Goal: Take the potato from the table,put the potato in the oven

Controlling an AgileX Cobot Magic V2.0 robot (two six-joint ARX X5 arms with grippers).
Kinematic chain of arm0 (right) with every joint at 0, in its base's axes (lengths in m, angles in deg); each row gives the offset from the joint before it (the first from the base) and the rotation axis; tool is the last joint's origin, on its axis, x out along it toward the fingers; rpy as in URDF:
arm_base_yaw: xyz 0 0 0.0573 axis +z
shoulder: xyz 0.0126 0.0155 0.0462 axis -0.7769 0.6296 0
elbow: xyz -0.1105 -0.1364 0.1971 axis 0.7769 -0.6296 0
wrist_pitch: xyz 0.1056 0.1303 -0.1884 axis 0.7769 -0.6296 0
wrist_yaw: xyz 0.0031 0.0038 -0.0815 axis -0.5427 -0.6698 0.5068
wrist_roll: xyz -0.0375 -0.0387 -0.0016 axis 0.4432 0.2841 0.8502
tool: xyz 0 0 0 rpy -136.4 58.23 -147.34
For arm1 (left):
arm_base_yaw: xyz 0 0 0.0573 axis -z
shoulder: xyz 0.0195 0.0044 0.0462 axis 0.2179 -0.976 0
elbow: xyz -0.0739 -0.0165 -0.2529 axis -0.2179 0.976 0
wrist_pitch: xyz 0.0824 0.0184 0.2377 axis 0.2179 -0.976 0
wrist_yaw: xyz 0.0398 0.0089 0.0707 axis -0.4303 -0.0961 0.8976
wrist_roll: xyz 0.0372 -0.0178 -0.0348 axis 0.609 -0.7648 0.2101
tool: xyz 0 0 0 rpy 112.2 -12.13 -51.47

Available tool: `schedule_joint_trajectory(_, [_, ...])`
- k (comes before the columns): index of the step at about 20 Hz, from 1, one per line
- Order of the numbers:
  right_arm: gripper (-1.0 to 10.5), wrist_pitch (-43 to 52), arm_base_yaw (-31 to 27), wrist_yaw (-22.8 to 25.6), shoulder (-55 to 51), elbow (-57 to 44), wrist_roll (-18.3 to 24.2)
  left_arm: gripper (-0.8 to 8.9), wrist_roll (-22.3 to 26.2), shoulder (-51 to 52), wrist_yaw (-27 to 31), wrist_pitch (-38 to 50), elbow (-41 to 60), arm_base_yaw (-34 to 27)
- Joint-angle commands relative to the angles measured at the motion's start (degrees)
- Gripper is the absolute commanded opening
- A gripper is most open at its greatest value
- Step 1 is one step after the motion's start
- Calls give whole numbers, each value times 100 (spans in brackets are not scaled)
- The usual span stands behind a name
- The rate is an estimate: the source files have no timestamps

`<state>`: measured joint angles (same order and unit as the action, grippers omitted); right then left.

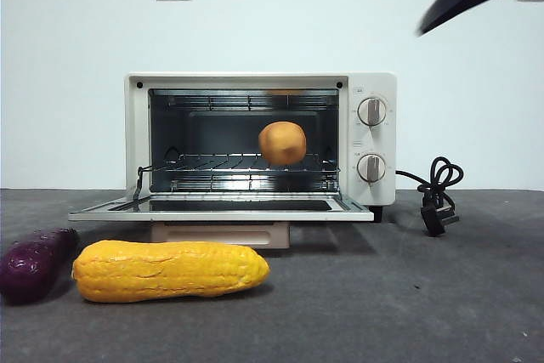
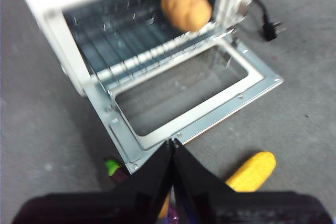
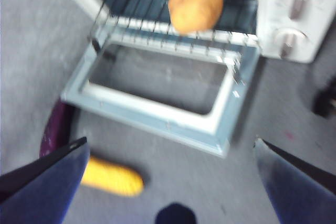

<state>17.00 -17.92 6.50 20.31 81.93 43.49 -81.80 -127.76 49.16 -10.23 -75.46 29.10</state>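
The orange-brown potato [image 1: 282, 143] rests on the wire rack inside the cream-white oven [image 1: 372, 91], right of the rack's middle. The oven's glass door [image 1: 221, 207] is folded down level above the dark grey table [image 1: 408, 295]. My right gripper [image 3: 170, 141] hovers open above the table in front of the door, with nothing between its jaws; the potato [image 3: 196, 1] is beyond it. My left gripper [image 2: 173, 143] is shut and empty, high above the door's front edge, apart from the potato [image 2: 186, 7]. In the front view only black jaw tips show along the top edge.
A long yellow corn cob [image 1: 170, 269] lies in front of the oven door, with a dark purple eggplant [image 1: 34, 263] to its left. The oven's black cord and plug [image 1: 438, 197] lie to the right of the oven.
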Motion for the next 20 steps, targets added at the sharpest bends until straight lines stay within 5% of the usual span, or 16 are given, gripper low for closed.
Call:
schedule_joint_trajectory(1, [536,-610,17,-7,-433,7,407,-8,-151,-286,-483,675,413,-472])
schedule_joint_trajectory(6, [536,-1692,17,-7,-1707,7,459,-9,-529,-1974,-1880,1899,553,-1679])
schedule_joint_trajectory(10, [536,-1886,17,-2,-2514,7,155,-9,-911,-3394,-2664,2778,553,-2074])
schedule_joint_trajectory(20, [536,-1958,17,-7,-2903,7,-280,-9,-1115,-4999,-2806,4168,516,-2092])
